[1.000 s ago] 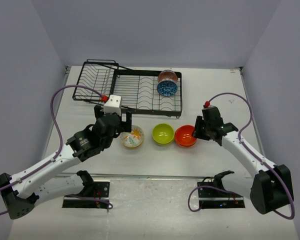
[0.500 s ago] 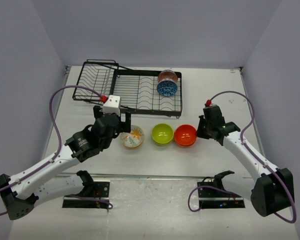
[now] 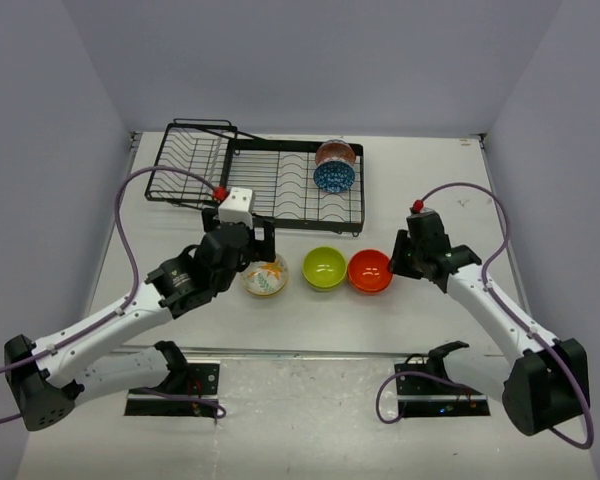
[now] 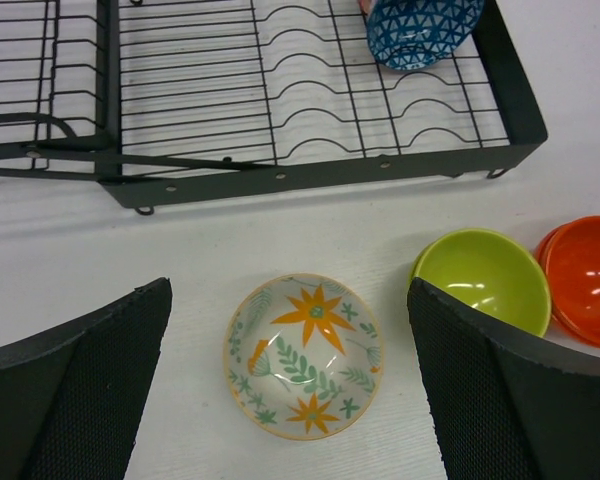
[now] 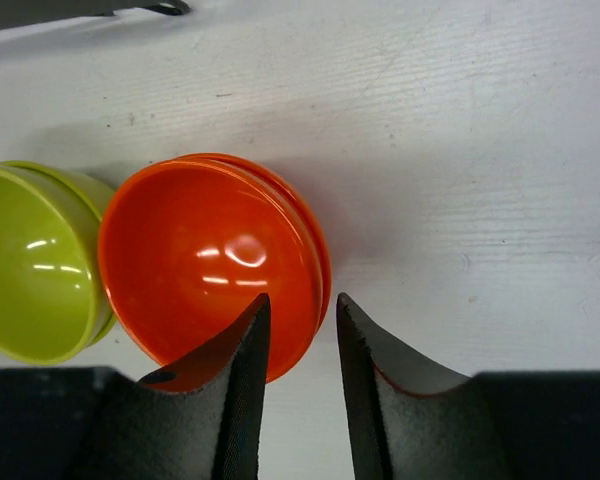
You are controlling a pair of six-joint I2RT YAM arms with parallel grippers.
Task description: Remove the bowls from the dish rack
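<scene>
Glossy round orange bowl (image 5: 200,260), rim between narrowly parted right gripper (image 5: 302,302), left gripper (image 4: 290,292) spread wide

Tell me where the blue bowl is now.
In the top view the blue bowl sits at the right end of the rack, beside a pinkish bowl, beyond the green bowl.

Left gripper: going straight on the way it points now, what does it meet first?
Probably the dish rack, beyond the floral bowl on the table centred between the open fingers of the left gripper; depth unclear.
</scene>
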